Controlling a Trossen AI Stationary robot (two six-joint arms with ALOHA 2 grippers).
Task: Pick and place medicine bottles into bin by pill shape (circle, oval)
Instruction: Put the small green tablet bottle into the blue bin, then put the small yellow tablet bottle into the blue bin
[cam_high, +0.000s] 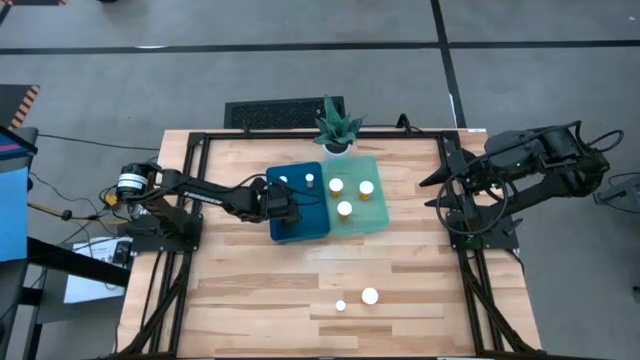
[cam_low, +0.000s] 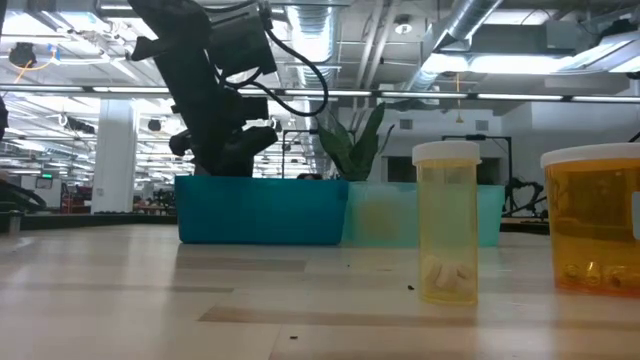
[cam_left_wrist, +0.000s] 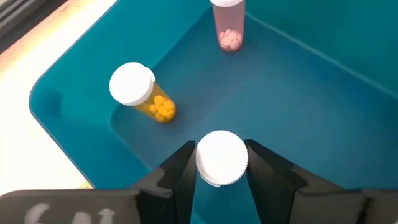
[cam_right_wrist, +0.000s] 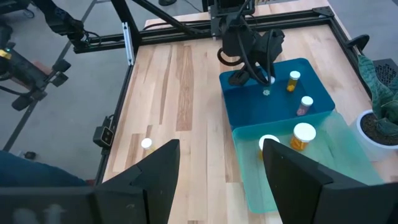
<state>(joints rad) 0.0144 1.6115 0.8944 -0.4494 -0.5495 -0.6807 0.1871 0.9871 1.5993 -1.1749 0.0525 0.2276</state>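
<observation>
My left gripper (cam_left_wrist: 221, 163) is over the blue bin (cam_high: 312, 222), shut on a medicine bottle with a white cap (cam_high: 292, 207). Two more bottles stand in that bin: an amber one with round yellow pills (cam_left_wrist: 140, 94) and a pinkish one (cam_left_wrist: 229, 26). Three bottles (cam_high: 345, 208) stand in the light green bin (cam_high: 372, 218) beside it. Two bottles (cam_high: 370, 295) stand on the table near its front edge. My right gripper (cam_right_wrist: 221, 152) hangs open, high over the table's right side. My left gripper pinches the bottle by the rim of its white cap (cam_left_wrist: 221, 149), one finger on each side. The fingers slant down into the blue bin from the table's left. The cap hides the bottle's body, and I cannot tell whether it rests on the bin floor.
A potted green plant (cam_high: 336, 126) stands just behind the two bins at the table's far edge. In the low view, the two loose bottles (cam_low: 447, 225) (cam_low: 595, 225) stand close to the camera. Bare wood lies between them and the bins.
</observation>
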